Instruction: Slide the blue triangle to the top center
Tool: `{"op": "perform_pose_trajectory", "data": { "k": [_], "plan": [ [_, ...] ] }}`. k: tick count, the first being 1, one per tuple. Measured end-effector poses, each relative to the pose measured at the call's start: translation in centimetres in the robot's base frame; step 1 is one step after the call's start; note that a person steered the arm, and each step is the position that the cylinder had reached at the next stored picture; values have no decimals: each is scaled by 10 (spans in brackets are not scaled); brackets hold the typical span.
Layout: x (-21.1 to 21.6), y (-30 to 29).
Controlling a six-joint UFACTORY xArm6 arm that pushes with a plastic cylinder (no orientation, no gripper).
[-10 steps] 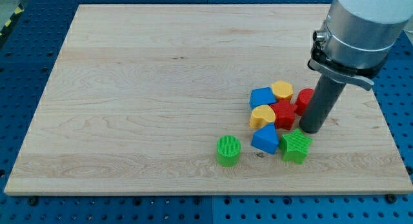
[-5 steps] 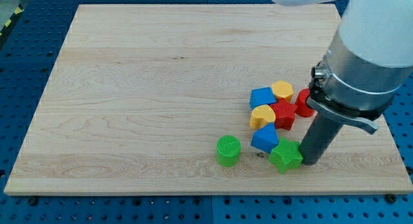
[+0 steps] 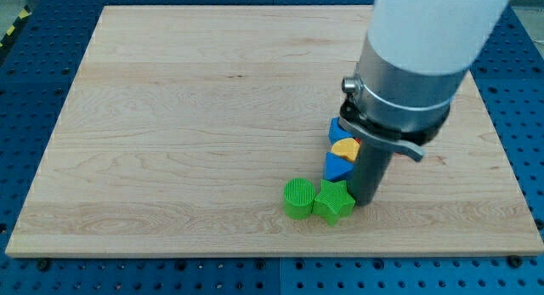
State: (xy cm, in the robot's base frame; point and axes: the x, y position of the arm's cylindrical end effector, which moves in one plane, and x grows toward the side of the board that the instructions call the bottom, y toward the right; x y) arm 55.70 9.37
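The blue triangle (image 3: pixel 337 167) lies low on the board's right half, just left of my rod. My tip (image 3: pixel 365 201) rests on the board at the triangle's lower right, touching the green star (image 3: pixel 334 201). A yellow block (image 3: pixel 343 147) sits right above the triangle, and a second blue block (image 3: pixel 334 126) peeks out above that. The arm hides the red blocks and the other yellow block.
A green cylinder (image 3: pixel 299 197) stands against the green star's left side. The wooden board (image 3: pixel 187 116) lies on a blue perforated table. The arm's large grey body covers the board's right part.
My tip moved left, pushing the green star left until it reached the green cylinder. The blue triangle was nudged slightly left and up. The arm now hides the red blocks.
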Motion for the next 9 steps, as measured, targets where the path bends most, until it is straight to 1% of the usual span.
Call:
{"op": "perform_pose_trajectory", "data": {
  "k": [2,4,5,6,8,9],
  "plan": [
    [-35,-32],
    [-43,-39],
    [-64,-52],
    [-70,-54],
    [-70,-58],
    [-70,-80]
  ]
}}
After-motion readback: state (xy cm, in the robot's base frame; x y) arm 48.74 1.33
